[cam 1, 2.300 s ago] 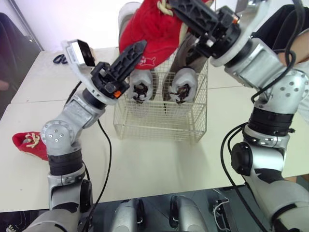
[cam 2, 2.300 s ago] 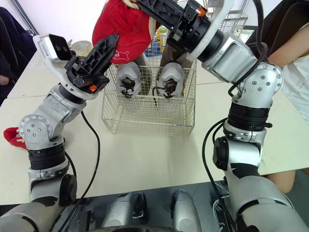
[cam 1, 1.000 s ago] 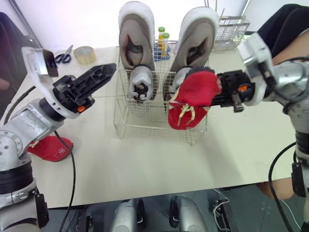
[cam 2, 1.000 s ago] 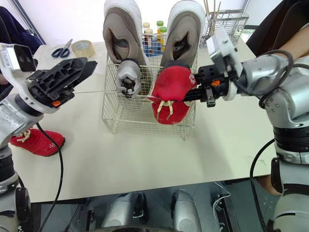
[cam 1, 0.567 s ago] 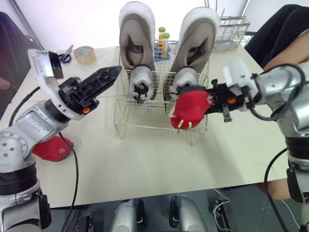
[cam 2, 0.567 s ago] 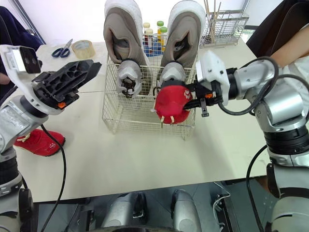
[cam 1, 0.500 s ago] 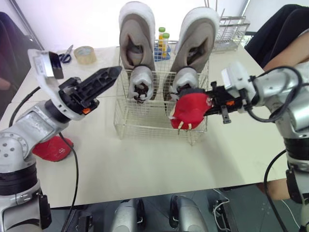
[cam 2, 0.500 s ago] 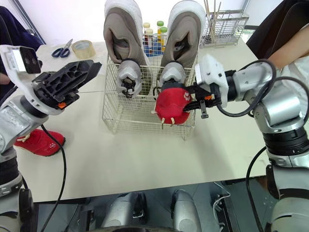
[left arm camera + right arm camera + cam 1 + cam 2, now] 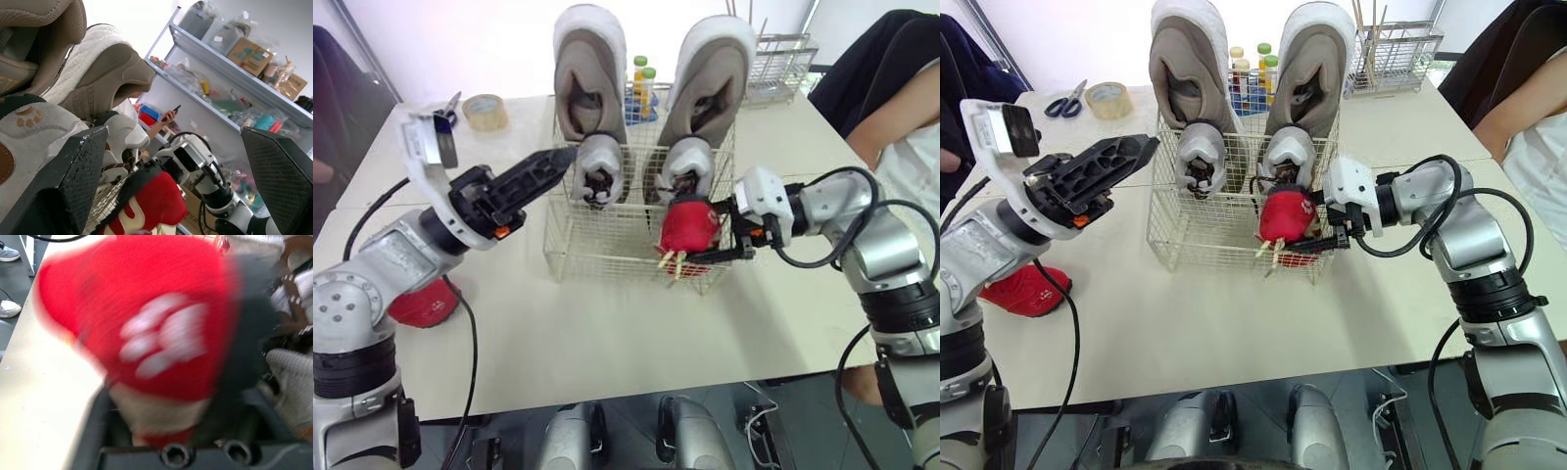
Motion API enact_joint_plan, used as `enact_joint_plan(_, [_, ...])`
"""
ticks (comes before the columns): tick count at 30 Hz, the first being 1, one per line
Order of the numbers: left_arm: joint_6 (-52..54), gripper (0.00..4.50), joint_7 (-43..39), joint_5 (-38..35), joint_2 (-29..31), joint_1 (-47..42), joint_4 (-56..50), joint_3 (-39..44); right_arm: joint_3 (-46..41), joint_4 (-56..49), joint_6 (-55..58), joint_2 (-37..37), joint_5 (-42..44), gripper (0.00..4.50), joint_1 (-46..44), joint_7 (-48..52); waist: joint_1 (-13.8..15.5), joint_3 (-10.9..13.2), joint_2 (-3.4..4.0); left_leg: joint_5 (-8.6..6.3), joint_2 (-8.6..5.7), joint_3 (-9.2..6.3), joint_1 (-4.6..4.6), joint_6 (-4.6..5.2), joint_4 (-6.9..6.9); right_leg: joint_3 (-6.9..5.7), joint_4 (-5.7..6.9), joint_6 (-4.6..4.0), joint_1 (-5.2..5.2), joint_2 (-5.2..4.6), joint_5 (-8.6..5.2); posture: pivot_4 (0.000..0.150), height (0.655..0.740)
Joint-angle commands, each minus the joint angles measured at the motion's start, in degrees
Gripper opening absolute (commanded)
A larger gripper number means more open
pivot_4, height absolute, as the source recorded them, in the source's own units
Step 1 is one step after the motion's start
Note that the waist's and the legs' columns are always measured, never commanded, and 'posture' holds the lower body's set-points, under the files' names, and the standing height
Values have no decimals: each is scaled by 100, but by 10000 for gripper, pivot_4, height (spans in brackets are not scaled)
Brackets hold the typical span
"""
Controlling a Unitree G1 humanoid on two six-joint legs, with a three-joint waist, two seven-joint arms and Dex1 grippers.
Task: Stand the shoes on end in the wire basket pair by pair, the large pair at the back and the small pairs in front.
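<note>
The red shoe [image 9: 690,227] was high above the wire basket [image 9: 607,257] two seconds before, and half a second ago it hung at the level of the front rim on the right side. Now it is down inside the basket, in the front right corner, just in front of the right small grey shoe [image 9: 683,168]. Its laces hang over the front rim. The right claw [image 9: 713,235] is still pinching this shoe from the right side, so it is not released; I cannot tell if it already rests on the basket floor or stands properly on end. The large beige pair [image 9: 590,73] stands upright at the back and the small grey pair in front of it, so the order asked by the task is kept so far. The left claw [image 9: 558,162] hovers empty beside the upper left edge of the basket, its fingers spread wide apart. The second red shoe [image 9: 1023,289] lies on the counter [image 9: 607,333] well apart to the left, partly hidden by the left arm. In my judgement the next need is to let go gently and then fetch that one.
</note>
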Motion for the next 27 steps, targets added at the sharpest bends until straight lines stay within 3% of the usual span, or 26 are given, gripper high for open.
enact_joint_plan(1, [-126, 45000, 29, 37, 29, -80, -132, 35, -141, -82, 51, -186, -71, 44204, -13, 75, 3, 0, 0, 0, 0, 0, 0, 0, 1, 0, 0, 0, 0, 0, 0, 1500, 7400])
enact_joint_plan(11, [-173, 45000, -48, 213, -22, -89, -89, -11, -815, -623, 884, -1002, 337, 44204, -207, 180, 9, 1, 1, 0, 0, -1, -2, 0, 1, -1, -1, -1, -1, -1, 0, 1500, 7400])
enact_joint_plan(16, [-65, 45000, -151, 353, 255, -41, 71, 168, -1468, -785, 1707, -1177, 993, 44204, -442, -42, 8, 1, 1, -1, 0, -1, -2, 0, 1, 0, -1, -1, -3, -2, 0, 1500, 7400])
enact_joint_plan(22, [-83, 45000, 35, 468, 915, -107, 396, 658, -2305, -679, 3419, -584, 3001, 44204, -1469, -678, -15, 1, 2, -1, 2, -1, -5, 0, -2, 3, 1, -4, -12, -3, -1, 1500, 7400])
enact_joint_plan(27, [-344, 45000, 661, 1244, 1198, -123, 599, 1025, -2143, -420, 3706, -36, 3530, 44204, -1913, -609, 1, 1, 1, -3, 2, -2, -6, 2, -5, 2, 1, -4, -12, -5, 0, 1500, 7400])
